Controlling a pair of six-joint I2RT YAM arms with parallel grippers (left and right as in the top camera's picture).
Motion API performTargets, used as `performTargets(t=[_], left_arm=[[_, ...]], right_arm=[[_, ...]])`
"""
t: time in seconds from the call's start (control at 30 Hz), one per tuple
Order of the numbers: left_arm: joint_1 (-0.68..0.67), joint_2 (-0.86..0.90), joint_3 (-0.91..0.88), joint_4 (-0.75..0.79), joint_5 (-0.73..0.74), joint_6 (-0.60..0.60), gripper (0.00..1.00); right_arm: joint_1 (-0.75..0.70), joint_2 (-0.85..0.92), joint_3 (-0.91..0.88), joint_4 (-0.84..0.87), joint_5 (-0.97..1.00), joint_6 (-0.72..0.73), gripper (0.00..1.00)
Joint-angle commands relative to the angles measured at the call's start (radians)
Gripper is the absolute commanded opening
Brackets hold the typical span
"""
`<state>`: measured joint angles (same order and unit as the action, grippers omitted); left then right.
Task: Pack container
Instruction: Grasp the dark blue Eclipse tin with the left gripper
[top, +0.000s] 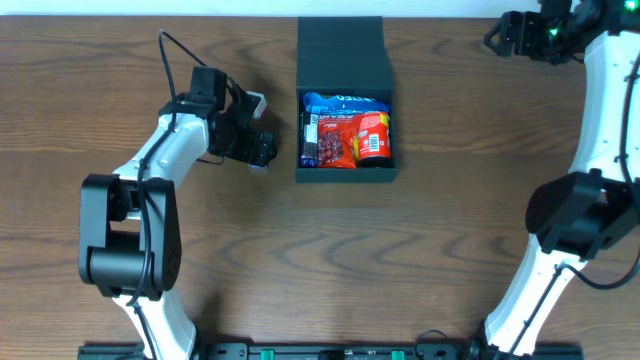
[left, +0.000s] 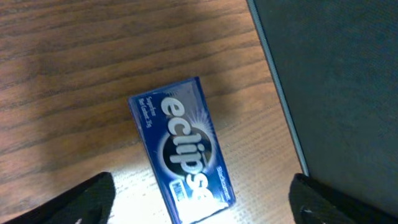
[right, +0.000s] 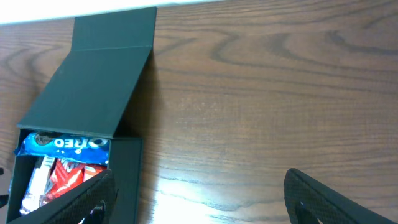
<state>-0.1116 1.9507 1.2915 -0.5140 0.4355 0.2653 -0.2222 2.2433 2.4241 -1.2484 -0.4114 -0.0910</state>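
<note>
The container (top: 346, 176) is a dark teal-black box at the table's middle back, with its flap lid (top: 342, 48) lying open behind it. Inside are a blue Oreo packet (top: 345, 102), red snack packets (top: 335, 145) and a red tub (top: 373, 137). My left gripper (top: 262, 150) is open just left of the box. In the left wrist view a blue Eclipse gum pack (left: 181, 146) lies flat on the table between its open fingers (left: 199, 208), untouched, with the box wall (left: 336, 93) at the right. My right gripper (top: 497, 38) is open and empty at the far back right; its wrist view shows the fingers (right: 199, 199) and the open box (right: 127, 180).
The table (top: 450, 220) is brown wood. A cable (top: 180, 55) loops off the left arm. The table's back edge (right: 249, 5) lies just behind the lid. Both arm bases stand at the front edge.
</note>
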Motion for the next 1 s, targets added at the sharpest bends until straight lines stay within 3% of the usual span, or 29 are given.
performTargets(t=[0.0,0.33,0.37,0.53,0.63,0.8,0.97], left_arm=[[-0.020,0.008,-0.014,0.024,-0.054,-0.017,0.93],[-0.101,0.053,-0.015,0.074,-0.264,-0.107,1.00],[-0.101,0.066,-0.015,0.072,-0.263,-0.130,0.95],[-0.097,0.086,-0.015,0.074,-0.263,-0.158,0.91],[-0.097,0.086,-0.015,0.074,-0.263,-0.158,0.80],[-0.097,0.086,-0.015,0.069,-0.263,-0.162,0.49],[-0.097,0.086,-0.015,0.068,-0.263,-0.170,0.35]], right_arm=[[0.008,-0.006,0.007,-0.001,-0.008,0.008,0.86],[0.008,-0.006,0.007,-0.004,-0.008,0.008,0.86],[0.008,-0.006,0.007,-0.006,-0.008,0.008,0.86],[0.008,-0.006,0.007,-0.013,-0.007,0.008,0.86],[0.008,-0.006,0.007,-0.013,-0.007,0.008,0.86],[0.008,-0.006,0.007,-0.012,-0.007,0.008,0.86],[0.008,-0.006,0.007,-0.012,-0.007,0.008,0.87]])
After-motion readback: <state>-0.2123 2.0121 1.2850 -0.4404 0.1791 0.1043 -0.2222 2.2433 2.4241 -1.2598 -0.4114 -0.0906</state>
